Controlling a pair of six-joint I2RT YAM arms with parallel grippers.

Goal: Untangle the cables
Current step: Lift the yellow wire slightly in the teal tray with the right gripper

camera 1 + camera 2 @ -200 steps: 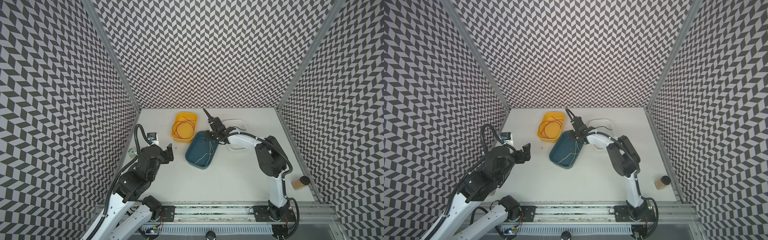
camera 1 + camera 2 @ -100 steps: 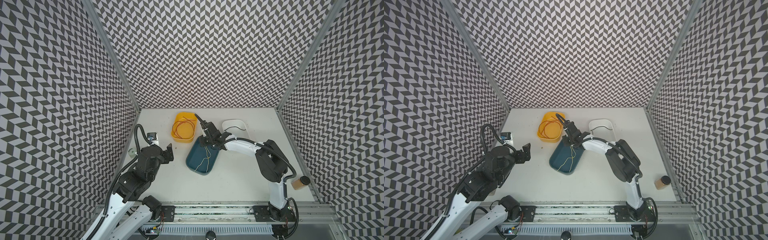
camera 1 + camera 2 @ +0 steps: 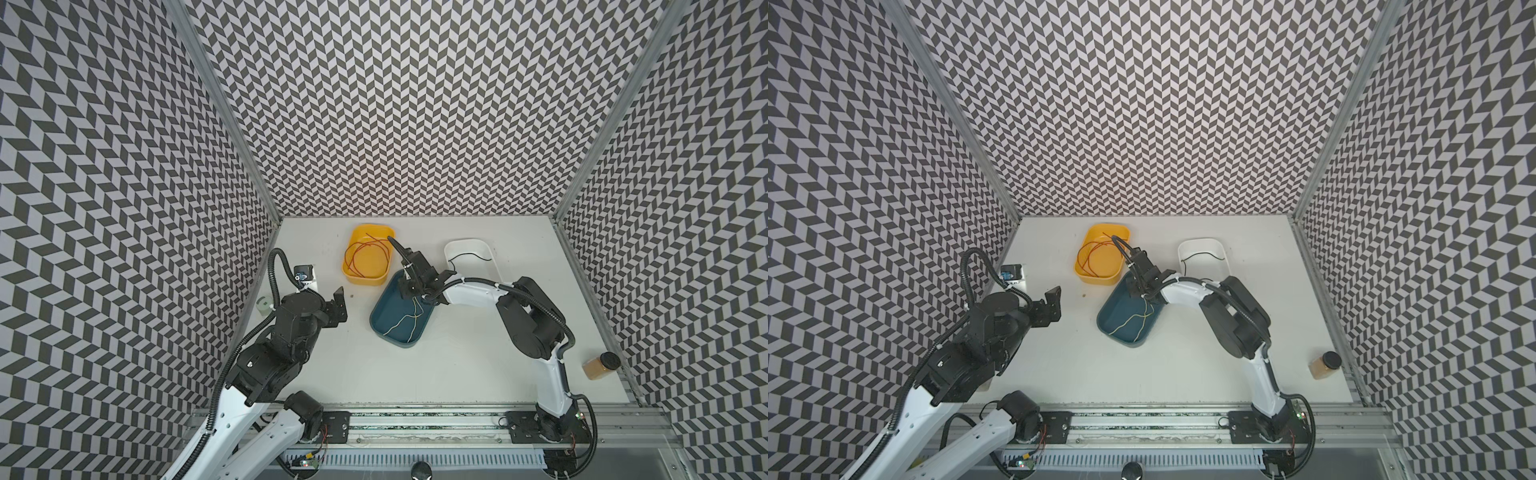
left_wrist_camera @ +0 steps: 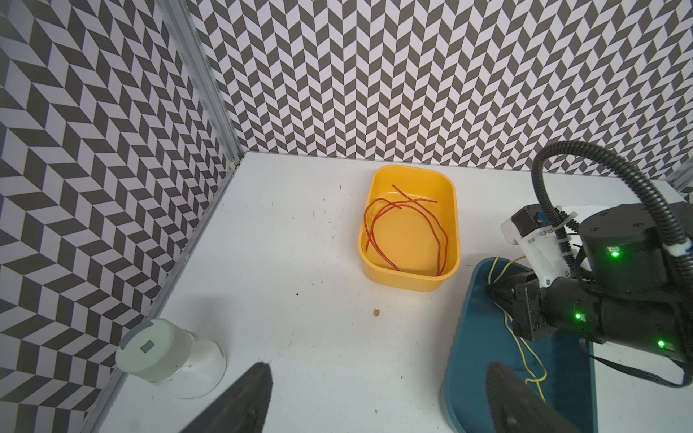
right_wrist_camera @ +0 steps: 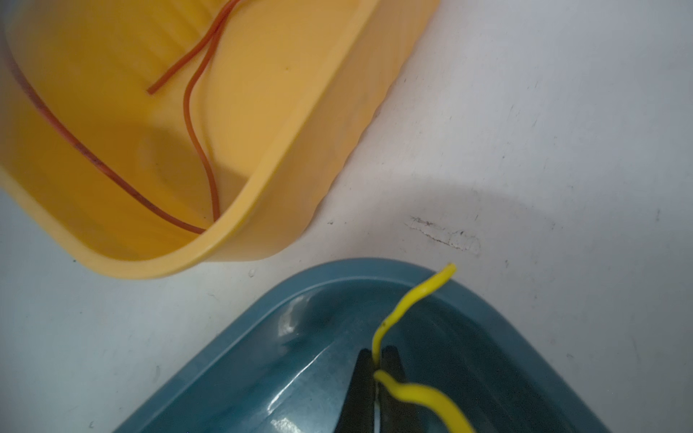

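Observation:
Three trays stand at the back of the table. Red and orange cables (image 3: 365,255) (image 4: 397,210) lie looped in the yellow tray (image 3: 365,280). A black cable (image 3: 469,255) lies in the white tray (image 3: 465,245). In the blue tray (image 3: 384,320) lies a yellow cable (image 3: 415,309). My right gripper (image 3: 412,296) (image 5: 378,352) hangs over the blue tray's far end, shut on the yellow cable (image 5: 416,296), whose short end sticks out past the fingertips. My left gripper (image 3: 340,307) (image 4: 378,371) stands open and empty above bare table, left of the blue tray (image 4: 472,375).
A glass jar with a pale lid (image 4: 157,352) (image 3: 262,303) stands by the left wall. At the right edge stands an amber jar with a black lid (image 3: 598,365). A small white and black camera (image 3: 305,276) sits on my left arm's wrist. A metal rail runs along the front.
My right gripper has moved a little left and toward the front at the blue tray's far end, carrying the yellow cable. The left arm has not moved.

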